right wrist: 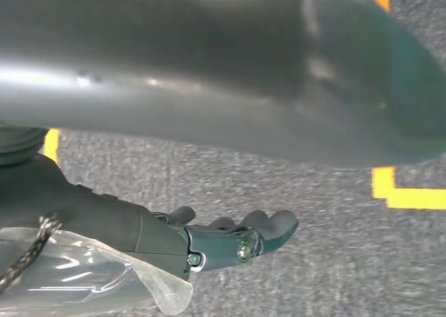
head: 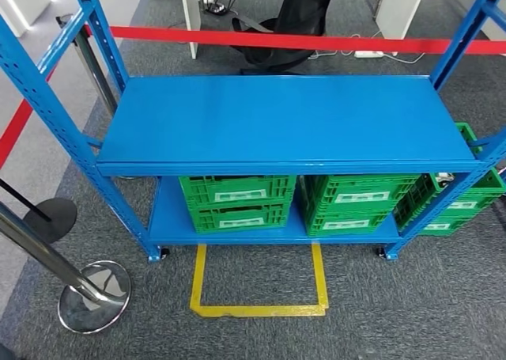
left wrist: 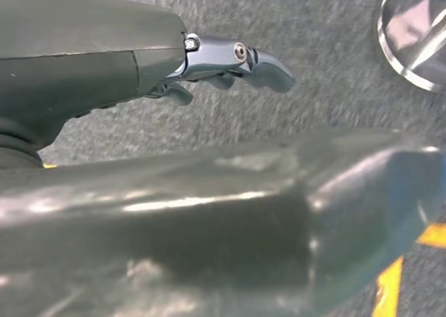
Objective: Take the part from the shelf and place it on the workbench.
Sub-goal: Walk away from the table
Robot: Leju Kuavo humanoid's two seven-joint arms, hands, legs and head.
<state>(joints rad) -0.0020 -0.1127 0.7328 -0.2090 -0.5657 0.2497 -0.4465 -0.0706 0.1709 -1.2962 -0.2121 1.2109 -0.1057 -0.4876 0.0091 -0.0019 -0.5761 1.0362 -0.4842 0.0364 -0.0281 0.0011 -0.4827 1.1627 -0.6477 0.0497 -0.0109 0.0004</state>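
Left hand (left wrist: 231,63) hangs over grey carpet (left wrist: 326,73), fingers stretched out nearly straight and slightly apart, holding nothing, touching nothing. Right hand (right wrist: 231,237) the same: fingers extended, loosely spread, empty, palm clear of the carpet. Both forearms are held out forward, hands pointing ahead over the floor. Clear plastic sleeve (right wrist: 79,275) wraps the right wrist just behind the hand. Yellow floor tape (right wrist: 405,191) lies beyond the right fingertips; chrome stanchion base (left wrist: 415,38) sits beyond the left fingertips, well apart from them.

Ahead of both hands, well apart, stands the blue shelf (head: 286,119), its top board bare blue. On the lower board sit two stacks of green crates (head: 239,202) side by side, white labels on their fronts. More green crates sit stacked at the shelf's right end, past the upright, with something small and dark-and-pale (head: 443,178) at one rim, too small to tell what. Cannot tell which item is the part; crate contents hidden. Red barrier tape (head: 298,39) runs behind the shelf.
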